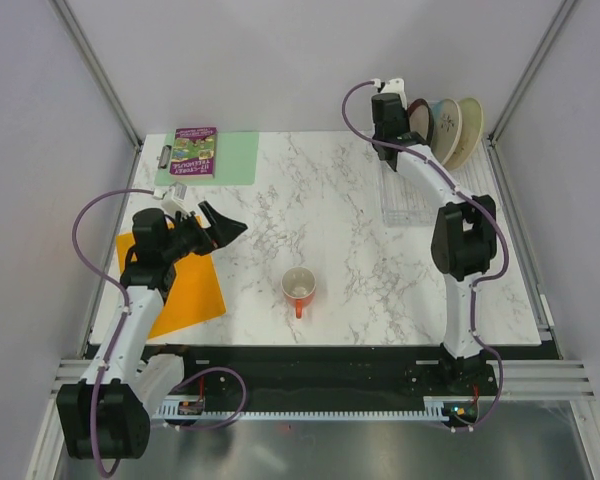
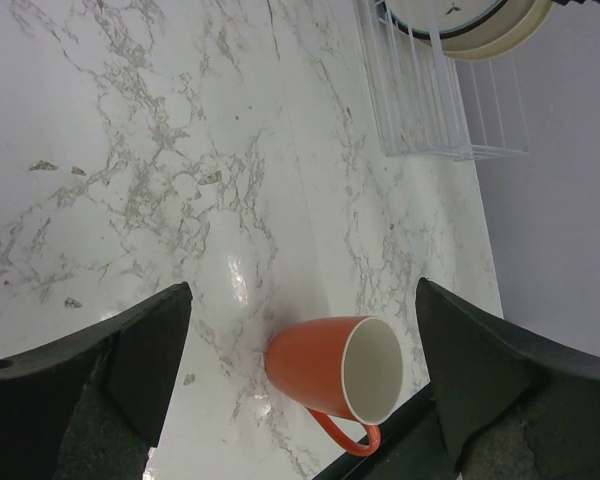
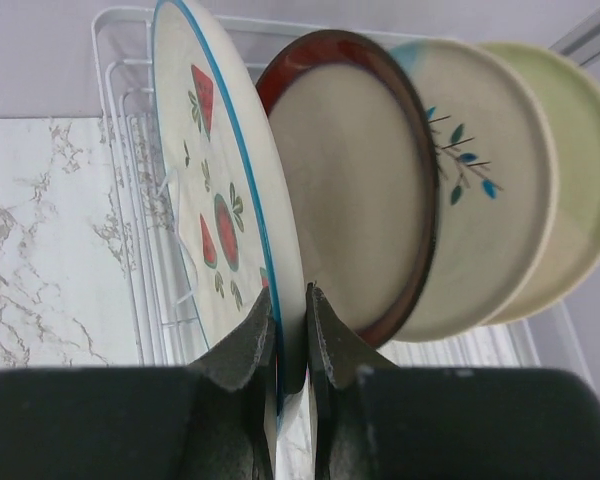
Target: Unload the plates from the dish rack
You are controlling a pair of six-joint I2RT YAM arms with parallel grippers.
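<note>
Fruit-slice plate (image 3: pixel 205 170) upright in wire dish rack (image 2: pixel 430 110), far right of worktop (image 1: pixel 310 190), first of four. Right fingers (image 3: pixel 248 345) clenched on its near rim. Left fingers (image 2: pixel 145 345) spread, empty. Probably ceramic: stiff, glaze-slick, breakable. Hold by rim, lift clear of maroon-rimmed plate (image 3: pixel 350 190).

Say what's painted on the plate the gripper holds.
Red fruit slices, green leaves on a white plate, blue rim. Best: right wrist view.

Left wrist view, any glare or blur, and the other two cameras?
Left wrist view: a bright glare patch on the marble table near the orange-red mug, otherwise sharp. Right wrist view: the right gripper is dark and soft up close; the fruit-slice plate it pinches is in focus. Top external view: even light, faint shadows.
</note>
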